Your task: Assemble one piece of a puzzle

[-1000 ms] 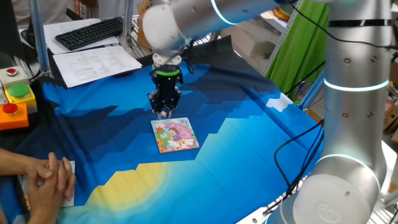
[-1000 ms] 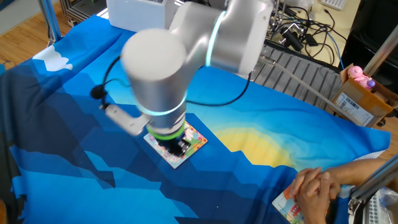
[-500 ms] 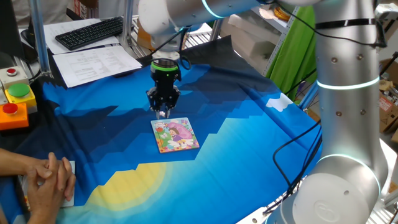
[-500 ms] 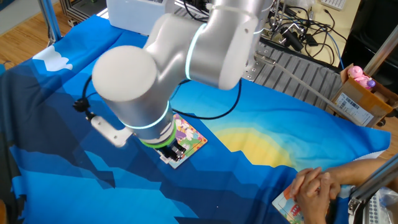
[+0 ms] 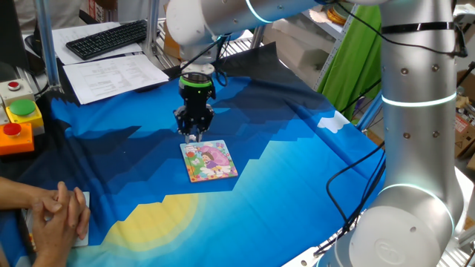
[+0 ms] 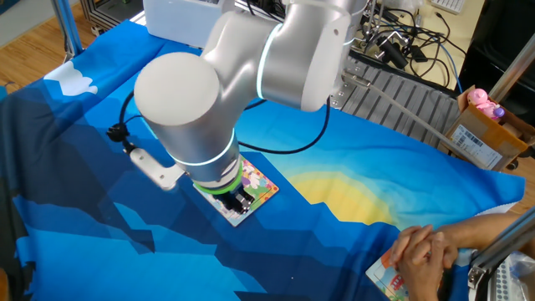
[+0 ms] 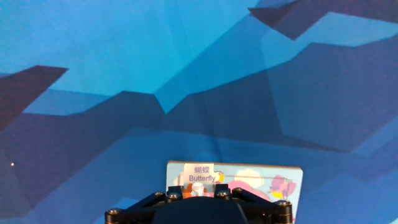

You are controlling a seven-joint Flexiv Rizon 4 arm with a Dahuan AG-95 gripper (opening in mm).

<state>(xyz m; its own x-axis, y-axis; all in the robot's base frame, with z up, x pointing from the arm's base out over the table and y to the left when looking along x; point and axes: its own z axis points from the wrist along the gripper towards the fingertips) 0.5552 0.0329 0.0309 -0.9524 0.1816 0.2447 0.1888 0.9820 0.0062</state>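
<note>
Tool over the far edge of the puzzle, piece not visibly seated yet.

From my end the tool (image 5: 194, 136) hangs just above the desk (image 5: 297, 163), pointing straight down. The fingers are slightly apart. The piece (image 7: 202, 176) looks to be the small white thing between the fingertips, touching the puzzle's near corner; held or already dropped in, I can't tell. The puzzle (image 5: 208, 160) lies flat just past the tool, toward the yellow patch. My read: placement is underway, with pressing home and release left.
</note>
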